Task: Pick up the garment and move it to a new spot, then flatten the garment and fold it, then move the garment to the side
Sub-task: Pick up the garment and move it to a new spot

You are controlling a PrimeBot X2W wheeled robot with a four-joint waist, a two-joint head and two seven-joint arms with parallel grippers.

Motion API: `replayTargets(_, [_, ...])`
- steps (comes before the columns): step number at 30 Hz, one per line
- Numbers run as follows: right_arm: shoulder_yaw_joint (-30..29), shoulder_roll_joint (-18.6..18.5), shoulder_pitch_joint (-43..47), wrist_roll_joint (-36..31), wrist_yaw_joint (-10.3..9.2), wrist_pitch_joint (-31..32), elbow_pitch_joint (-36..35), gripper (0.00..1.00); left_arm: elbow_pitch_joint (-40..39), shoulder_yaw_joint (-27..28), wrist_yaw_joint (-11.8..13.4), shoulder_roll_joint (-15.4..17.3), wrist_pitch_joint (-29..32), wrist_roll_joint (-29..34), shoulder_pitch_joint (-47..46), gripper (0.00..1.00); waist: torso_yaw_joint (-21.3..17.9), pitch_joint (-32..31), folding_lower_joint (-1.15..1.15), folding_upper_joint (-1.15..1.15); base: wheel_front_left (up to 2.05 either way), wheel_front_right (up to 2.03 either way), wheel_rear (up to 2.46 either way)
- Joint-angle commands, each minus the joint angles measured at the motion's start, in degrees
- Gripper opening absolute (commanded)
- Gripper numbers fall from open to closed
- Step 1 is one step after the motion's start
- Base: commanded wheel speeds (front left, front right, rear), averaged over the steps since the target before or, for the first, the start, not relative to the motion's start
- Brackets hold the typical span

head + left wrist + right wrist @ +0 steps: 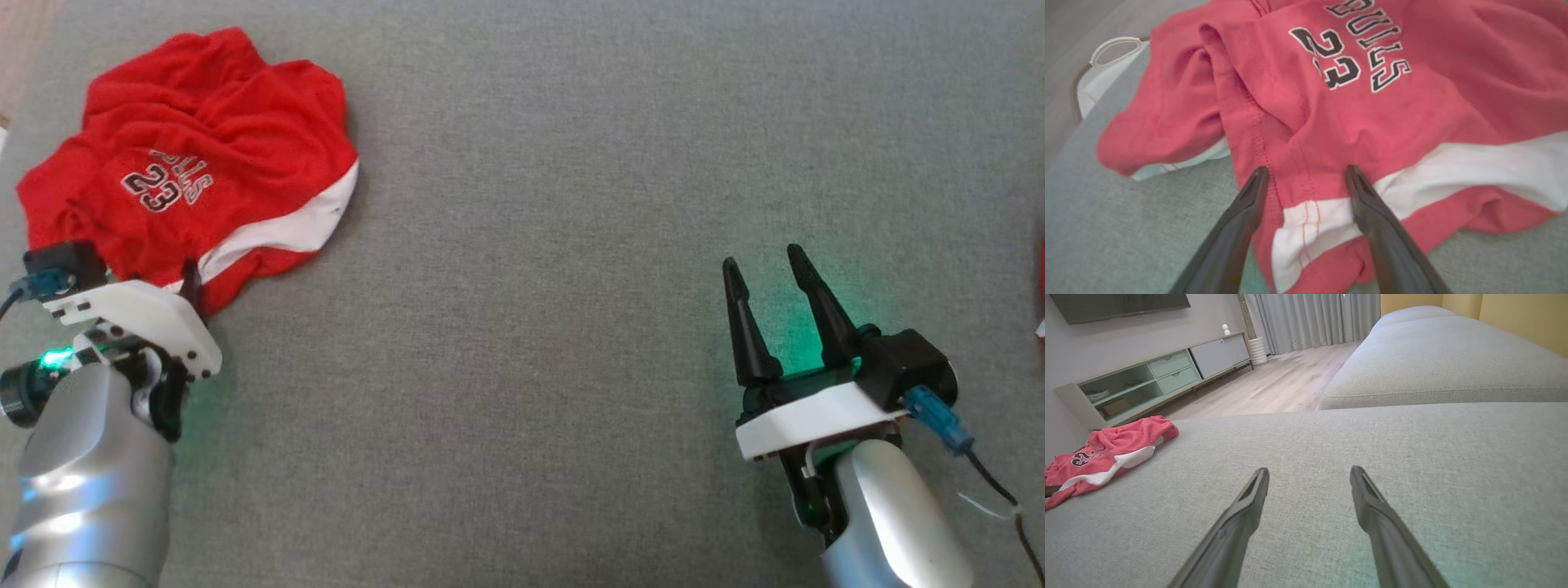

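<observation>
The garment is a crumpled red piece with a white stripe and a "23" print, lying at the far left of the grey cushion. My left gripper is open at its near hem, one finger on each side of a stitched seam where red meets white; whether the fingertips touch the cloth I cannot tell. In the head view one left finger shows against the hem. My right gripper hovers open over bare cushion at the lower right, far from the garment.
A white plastic handle shows past the cushion's left edge. A second sofa cushion, wood floor and a low cabinet lie beyond. A red scrap shows at the right edge.
</observation>
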Motion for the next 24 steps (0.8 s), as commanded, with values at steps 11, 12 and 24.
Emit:
replayTargets(11, [0.8, -0.1, -1.9, -0.8, -0.05, -0.6, -2.4, 1.00, 5.1, -0.1, -1.3, 2.9, 3.8, -3.0, -4.2, 0.00, -1.0, 1.1, -0.01, 0.00, 0.00, 0.00, 0.00])
replayTargets(12, [0.8, -0.1, -2.0, -0.9, -0.05, -0.6, -2.4, 1.00, 5.0, -0.2, -1.4, 3.0, 3.1, -3.2, -4.2, 0.00, -1.1, 0.9, -0.01, 0.00, 0.00, 0.00, 0.00])
replayTargets(24, [1.4, -0.1, -1.5, 1.1, -0.05, -0.6, -1.9, 1.00, -4.7, -3.2, -1.6, 3.8, -20.2, -4.2, -6.0, 0.00, -2.6, -3.6, -0.01, 0.00, 0.00, 0.00, 0.00])
